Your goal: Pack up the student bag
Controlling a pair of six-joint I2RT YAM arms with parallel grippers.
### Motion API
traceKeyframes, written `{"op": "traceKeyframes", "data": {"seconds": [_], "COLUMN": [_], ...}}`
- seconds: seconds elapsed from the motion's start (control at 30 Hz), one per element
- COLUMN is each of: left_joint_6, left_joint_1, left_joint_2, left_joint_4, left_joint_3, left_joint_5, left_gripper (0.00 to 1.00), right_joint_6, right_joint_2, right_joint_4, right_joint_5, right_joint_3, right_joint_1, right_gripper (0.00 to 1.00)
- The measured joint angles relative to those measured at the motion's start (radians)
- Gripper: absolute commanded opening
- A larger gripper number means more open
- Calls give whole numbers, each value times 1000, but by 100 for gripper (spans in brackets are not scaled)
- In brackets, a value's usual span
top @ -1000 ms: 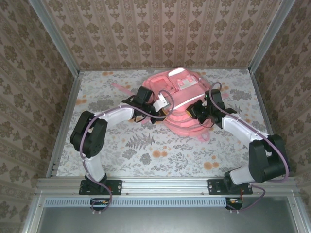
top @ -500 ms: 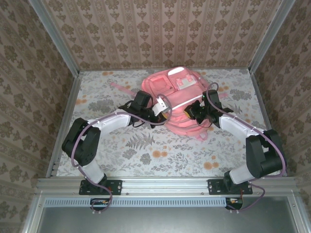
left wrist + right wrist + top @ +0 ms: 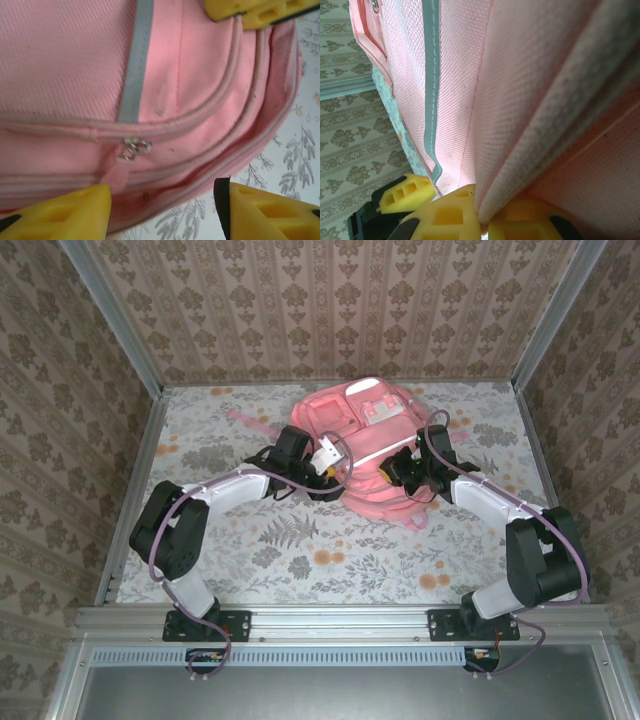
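Bag (image 3: 365,420) is lying flat at the far middle of the table (image 3: 300,550), with one of your claws on each side.
Your left claw (image 3: 162,205) is spread wide at the bag's front edge and isn't gripping anything. The zipper pull (image 3: 134,149) sits just past its fingers. Your right claw (image 3: 480,219) is clenched on a fold of the bag's pink fabric.

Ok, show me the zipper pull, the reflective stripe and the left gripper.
zipper pull (image 3: 134,149), left wrist view, on its metal loop.
reflective stripe (image 3: 136,65), left wrist view, mid-length of the grey band.
left gripper (image 3: 162,207), left wrist view, midway between its open yellow fingertips.
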Motion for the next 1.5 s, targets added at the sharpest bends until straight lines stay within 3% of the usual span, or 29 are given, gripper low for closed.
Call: {"op": "traceKeyframes", "data": {"seconds": [0.2,0.47,0.6,0.9,1.23,1.3,1.43,1.5], "left_joint_6": [3,24,32,18,-97,-138,-227,-264], "left_joint_1": [6,6,6,-2,-98,-112,-143,-156], "left_joint_2": [55,116,115,36,29,32,34,32], "left_joint_4": [4,-5,-17,7,75,87,92,95], "left_joint_3": [53,96,95,24,-24,-26,-26,-26], "left_joint_5": [-5,-2,0,10,-20,-40,-69,-62], "left_gripper": [55,11,0,0,0,5,41,51], "right_joint_6": [0,0,0,3,44,52,48,29], "right_joint_2": [0,0,0,5,14,14,13,2], "right_joint_4": [0,0,0,5,50,64,64,52], "right_joint_5": [0,0,0,-3,39,53,74,90], "right_joint_3": [0,0,0,0,-15,-21,-25,-25], "right_joint_1": [0,0,0,14,48,54,58,64], "right_gripper": [0,0,0,0,0,1,16,27]}}
